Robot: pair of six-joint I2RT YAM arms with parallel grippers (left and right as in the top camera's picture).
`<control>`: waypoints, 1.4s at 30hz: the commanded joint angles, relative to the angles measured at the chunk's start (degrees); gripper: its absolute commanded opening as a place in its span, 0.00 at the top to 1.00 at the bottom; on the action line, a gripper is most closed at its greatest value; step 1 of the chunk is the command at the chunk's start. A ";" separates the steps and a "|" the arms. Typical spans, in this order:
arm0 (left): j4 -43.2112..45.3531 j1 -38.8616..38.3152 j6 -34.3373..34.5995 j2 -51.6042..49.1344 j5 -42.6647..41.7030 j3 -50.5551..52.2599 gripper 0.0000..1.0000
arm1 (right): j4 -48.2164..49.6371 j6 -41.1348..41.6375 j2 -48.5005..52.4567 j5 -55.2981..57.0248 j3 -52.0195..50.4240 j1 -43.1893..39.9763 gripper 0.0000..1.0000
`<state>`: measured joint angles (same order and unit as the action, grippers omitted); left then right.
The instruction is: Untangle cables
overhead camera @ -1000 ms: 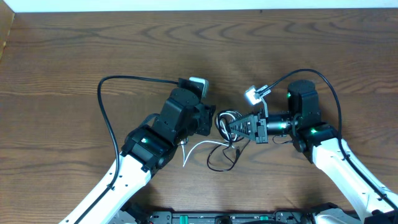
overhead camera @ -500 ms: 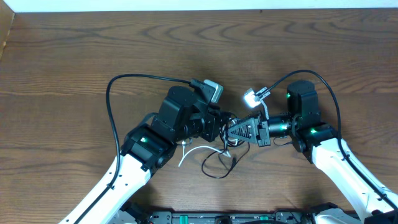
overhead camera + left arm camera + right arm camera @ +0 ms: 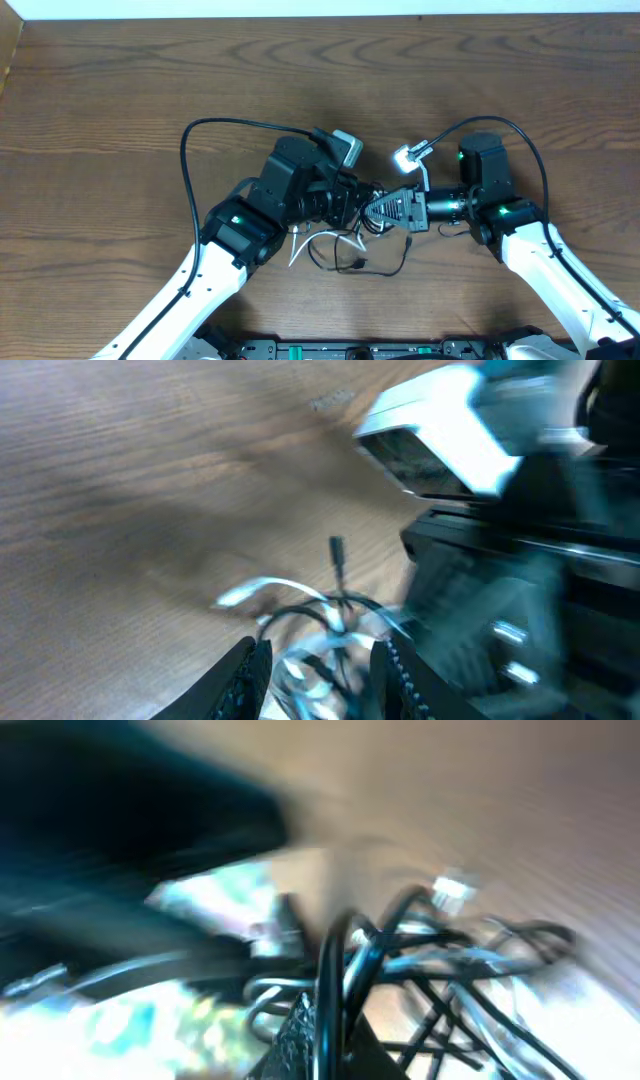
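Note:
The cables (image 3: 345,250) are a tangle of thin black cords and one white cord (image 3: 298,247) held up above the wooden table, between the two grippers and hanging toward the front. My left gripper (image 3: 357,200) is open at the tangle. In the left wrist view its fingers (image 3: 320,682) stand apart with black and white strands (image 3: 325,625) between them, and a black plug end (image 3: 336,548) sticks up. My right gripper (image 3: 378,210) faces left, tip to tip with the left one. In the blurred right wrist view it (image 3: 330,1030) is shut on a black cord (image 3: 330,970).
The wooden table (image 3: 120,90) spreads all round. A thick black arm cable (image 3: 190,160) arcs over the left arm, and another (image 3: 530,140) over the right arm. A lit white camera head (image 3: 406,155) sits above the right gripper.
My left gripper has moved right and closed in on the tangle, meeting the right gripper. The hanging black loops have shifted and spread wider toward the front right.

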<state>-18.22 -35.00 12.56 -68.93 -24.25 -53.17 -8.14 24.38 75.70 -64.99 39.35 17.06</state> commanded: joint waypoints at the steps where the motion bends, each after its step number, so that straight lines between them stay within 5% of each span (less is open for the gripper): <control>1: -1.27 -0.31 -0.85 -0.31 -0.57 -0.31 0.62 | -10.49 4.35 -0.04 28.04 0.24 0.24 0.99; 6: -5.22 -0.31 0.39 -0.55 -0.57 -0.31 0.62 | -23.74 7.13 -0.04 43.78 0.24 0.24 0.99; 9: -6.08 -0.33 0.50 -1.92 -0.63 -0.26 0.61 | -24.04 3.78 -0.04 40.13 0.24 0.24 0.99; 14: -5.90 -0.33 2.54 -5.77 -2.97 -0.26 0.41 | -19.32 3.65 -0.04 33.20 0.24 0.24 0.99; 24: -3.96 -2.40 -0.17 -10.73 -12.81 -0.24 0.39 | -11.41 5.86 -0.04 25.11 0.24 0.24 0.99; 35: -7.98 -4.31 -3.17 -11.34 4.76 0.44 0.39 | -2.91 9.49 -0.04 18.69 0.26 0.22 0.99; 42: -6.99 -4.31 -3.08 -12.72 5.46 0.46 0.39 | 3.78 10.23 -0.04 10.29 0.26 0.24 0.99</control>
<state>-25.58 -39.22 10.41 -80.47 -21.04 -53.17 -6.61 33.56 75.70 -48.42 39.24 17.12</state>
